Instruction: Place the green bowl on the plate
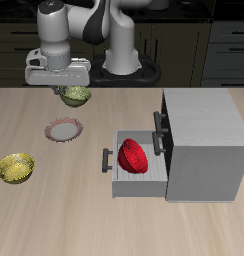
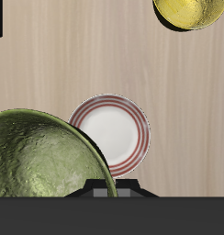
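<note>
White and black jointed robot arm (image 1: pixel 89 25) with a boxy pale-grey gripper (image 1: pixel 74 92).

The arm's rounded links have glossy white shells, with black bands and dark gaps at the joints. Its wide black round base (image 1: pixel 122 70) sits behind the table's far edge. The gripper's body is a flat pale-grey block with rounded corners, with a small dark mark on its face. In the wrist view a dark grey housing edge shows.
</note>
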### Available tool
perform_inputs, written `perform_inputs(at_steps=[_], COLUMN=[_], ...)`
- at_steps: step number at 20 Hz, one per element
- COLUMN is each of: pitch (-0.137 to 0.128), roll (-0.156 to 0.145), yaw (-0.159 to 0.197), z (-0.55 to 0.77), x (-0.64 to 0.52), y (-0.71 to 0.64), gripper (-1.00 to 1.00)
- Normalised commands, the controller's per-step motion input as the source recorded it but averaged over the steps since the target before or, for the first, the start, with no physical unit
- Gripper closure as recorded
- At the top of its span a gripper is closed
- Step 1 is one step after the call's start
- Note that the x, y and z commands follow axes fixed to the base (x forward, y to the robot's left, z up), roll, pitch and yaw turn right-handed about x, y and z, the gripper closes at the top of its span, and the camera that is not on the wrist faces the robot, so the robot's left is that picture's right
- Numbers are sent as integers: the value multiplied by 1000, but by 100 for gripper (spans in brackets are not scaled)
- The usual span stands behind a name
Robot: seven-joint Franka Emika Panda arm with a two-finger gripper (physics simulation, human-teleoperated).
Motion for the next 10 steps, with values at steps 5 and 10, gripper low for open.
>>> perform_inputs(at_steps=[5,10], pitch=[5,6], roll=[-21,-25], yaw=[-11,-8], z=[-52,-50], x=[-17,-23], y=[-116,-163], gripper=[100,100])
